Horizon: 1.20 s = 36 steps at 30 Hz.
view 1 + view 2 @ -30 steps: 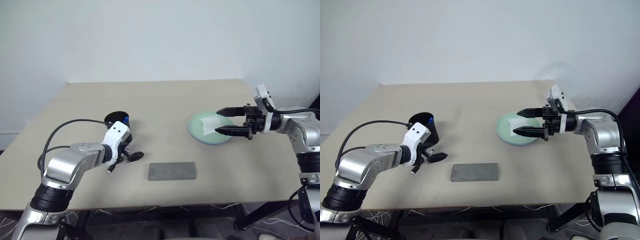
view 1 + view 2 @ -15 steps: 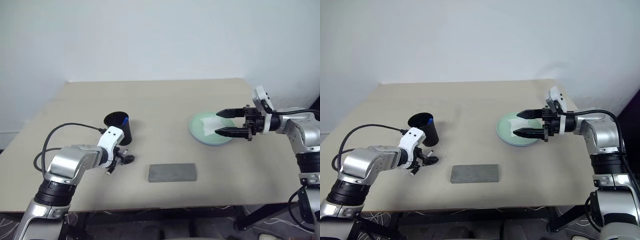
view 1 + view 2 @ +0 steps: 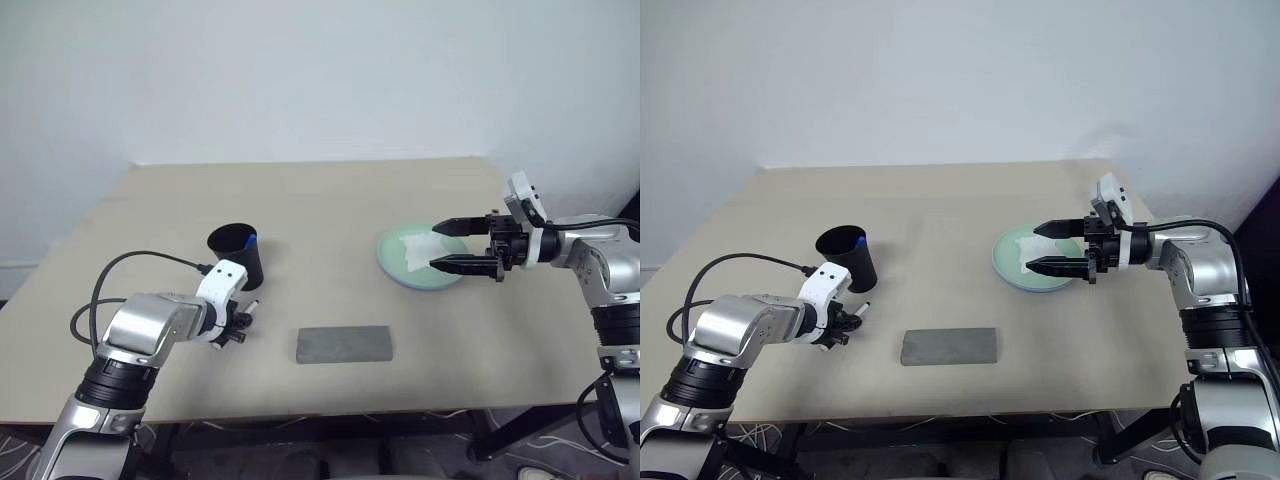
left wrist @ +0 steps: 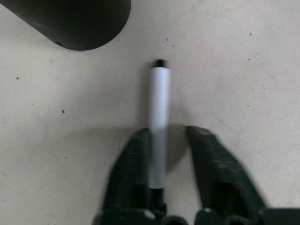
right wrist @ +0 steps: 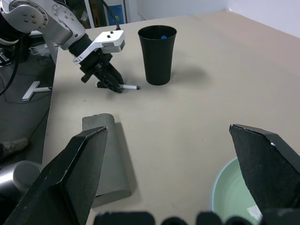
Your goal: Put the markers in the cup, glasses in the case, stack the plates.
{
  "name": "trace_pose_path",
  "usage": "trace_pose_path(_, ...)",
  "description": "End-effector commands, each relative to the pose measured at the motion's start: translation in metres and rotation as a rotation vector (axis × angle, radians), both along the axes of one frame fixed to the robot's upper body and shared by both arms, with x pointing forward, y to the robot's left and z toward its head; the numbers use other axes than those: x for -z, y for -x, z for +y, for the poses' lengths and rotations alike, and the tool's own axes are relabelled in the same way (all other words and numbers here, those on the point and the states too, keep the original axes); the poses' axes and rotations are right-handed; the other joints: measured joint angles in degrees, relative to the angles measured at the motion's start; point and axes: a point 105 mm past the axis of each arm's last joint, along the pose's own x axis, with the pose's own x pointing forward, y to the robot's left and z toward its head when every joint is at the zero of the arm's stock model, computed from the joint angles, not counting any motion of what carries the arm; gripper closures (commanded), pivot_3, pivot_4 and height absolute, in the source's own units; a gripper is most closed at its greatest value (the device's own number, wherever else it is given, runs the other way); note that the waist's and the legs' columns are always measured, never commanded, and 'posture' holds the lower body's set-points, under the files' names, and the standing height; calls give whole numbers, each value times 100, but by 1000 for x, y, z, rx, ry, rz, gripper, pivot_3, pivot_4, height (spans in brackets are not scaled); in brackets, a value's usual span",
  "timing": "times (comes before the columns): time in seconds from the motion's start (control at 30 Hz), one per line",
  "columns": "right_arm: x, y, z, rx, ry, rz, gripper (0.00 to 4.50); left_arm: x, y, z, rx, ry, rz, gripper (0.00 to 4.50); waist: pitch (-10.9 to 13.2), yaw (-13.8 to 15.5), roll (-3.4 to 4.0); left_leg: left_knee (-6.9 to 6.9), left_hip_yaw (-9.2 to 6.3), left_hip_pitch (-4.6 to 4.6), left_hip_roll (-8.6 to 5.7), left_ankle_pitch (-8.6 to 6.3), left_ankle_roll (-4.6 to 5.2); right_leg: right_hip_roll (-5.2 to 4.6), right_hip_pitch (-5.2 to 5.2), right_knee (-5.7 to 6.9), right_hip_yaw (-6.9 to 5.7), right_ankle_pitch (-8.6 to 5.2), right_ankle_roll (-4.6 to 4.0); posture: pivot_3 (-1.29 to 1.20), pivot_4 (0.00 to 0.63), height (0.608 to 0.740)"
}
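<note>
From the head, the left pincer point(image 3: 234, 331) is down on the tabletop point(image 3: 330, 230) beside the cup point(image 3: 237, 256); the right pincer point(image 3: 452, 246) hangs spread above the plates point(image 3: 400, 265). The left wrist view has a marker point(image 4: 158, 123) lying between partly open fingers point(image 4: 129, 173), one touching it. The right wrist view has the case point(image 5: 105, 159) nearby.

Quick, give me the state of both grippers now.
Left gripper: low on the table, around the marker; whether it grips, cannot be told.
Right gripper: open, empty, over the plate.
</note>
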Motion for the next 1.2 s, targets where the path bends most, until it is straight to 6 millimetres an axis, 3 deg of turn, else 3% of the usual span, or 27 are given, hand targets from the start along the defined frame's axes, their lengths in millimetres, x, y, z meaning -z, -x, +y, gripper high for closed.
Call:
trace_pose_path(0.03,-13,-1,2,-10,-7,-57,0,-4,-3,1,4,-25,-9,4470,0,0,0,0,0,0,0,0,0,0,0,0,0,0,0,0,0,735)
trace_pose_path(0.2,-14,0,2,-12,-8,-61,0,-5,-7,2,-1,-31,-43,4470,-1,3,1,0,0,0,0,0,0,0,1,0,0,0,0,0,0,735)
trace_pose_path(0.27,-14,0,2,-13,-7,-61,0,-15,-15,-4,20,-12,-121,4470,0,7,1,0,-1,-1,0,0,0,0,2,0,0,0,0,0,0,735)
trace_pose_path(0.37,-13,-1,2,-15,-5,-61,0,-40,-22,-31,134,100,-266,4470,1,14,-2,2,-1,-5,3,0,0,-2,1,0,0,0,0,0,0,735)
trace_pose_path(0.47,-13,-1,3,-15,-5,-61,0,-67,-4,-70,379,278,-363,4470,0,1,-3,5,4,-6,7,-1,-4,-6,-1,-1,2,0,0,0,0,735)
trace_pose_path(0.53,-13,-1,3,-15,-5,-62,0,-81,1,-81,442,336,-414,4470,0,-1,-2,4,8,-6,13,-7,-14,-10,-2,0,4,0,-1,0,0,735)
trace_pose_path(0.63,-13,-1,3,-13,-6,-61,0,-114,-8,-88,451,438,-572,4470,-1,0,-1,3,7,-5,7,0,-1,-9,0,-1,4,0,-1,0,0,735)
trace_pose_path(0.73,-12,-2,3,-13,-8,-61,0,-149,-29,-82,380,489,-761,4470,0,24,-5,5,0,-7,-1,1,1,-3,3,-1,-1,0,-1,0,0,735)
trace_pose_path(0.87,-13,-2,5,-17,-13,-64,0,-181,-70,-45,84,398,-1033,4470,0,33,-4,11,-1,-4,-5,1,1,-2,15,-2,1,0,0,0,0,735)
trace_pose_path(0.97,-14,-1,6,-20,-16,-65,0,-202,-80,-25,-24,320,-1253,4470,-1,7,-2,14,3,-4,-6,2,2,-1,18,-3,3,1,1,0,0,735)
trace_pose_path(1.2,-14,-1,6,-20,-17,-63,0,-180,-90,3,-106,185,-1288,4470,-4,18,-1,16,5,-5,-5,3,0,-1,11,0,3,11,13,0,0,735)
